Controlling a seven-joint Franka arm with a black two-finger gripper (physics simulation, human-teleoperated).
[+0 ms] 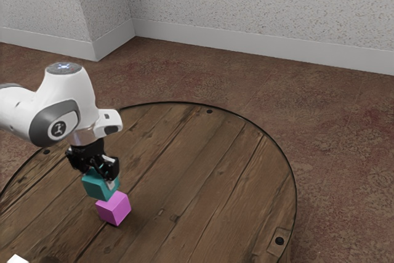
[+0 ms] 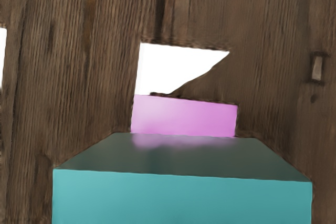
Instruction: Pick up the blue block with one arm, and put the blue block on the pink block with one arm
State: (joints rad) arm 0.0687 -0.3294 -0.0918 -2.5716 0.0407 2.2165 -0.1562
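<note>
blue block (image 2: 181,182) clamped in gripper (image 1: 101,172), jaws clenched on its sides. sits directly over pink block (image 2: 184,116), slightly offset, contact unclear. both near round wooden table's (image 1: 209,164) middle

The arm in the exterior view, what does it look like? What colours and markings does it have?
The arm is covered in smooth, rounded white shells. A round grey cap on the side of its joint bears a small white mark, and a pale blue light glows on top of that joint. Its tool is black and blocky, with two short fingers.
</note>
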